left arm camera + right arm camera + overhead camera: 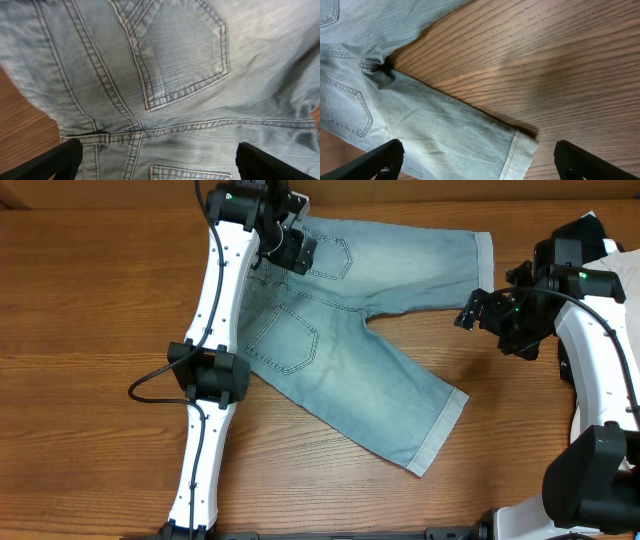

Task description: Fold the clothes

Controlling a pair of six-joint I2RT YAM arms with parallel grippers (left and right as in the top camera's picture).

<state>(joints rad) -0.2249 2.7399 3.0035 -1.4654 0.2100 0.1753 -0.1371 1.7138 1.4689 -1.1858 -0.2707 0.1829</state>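
Jeans (340,350) lie spread by the table's (80,300) far edge; I see left claw (157,152) and right claw (477,150) both open, holding nothing.

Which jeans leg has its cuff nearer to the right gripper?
The leg along the top of the overhead view; the other leg runs diagonally toward the robot, its cuff farther from the right gripper.

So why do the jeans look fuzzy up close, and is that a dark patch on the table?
Left wrist view: the jeans look soft, and smeared toward the right edge. Right wrist view: sharper, with a soft dark shadow on the table. Overhead view: clear and evenly lit, only faint shadows.
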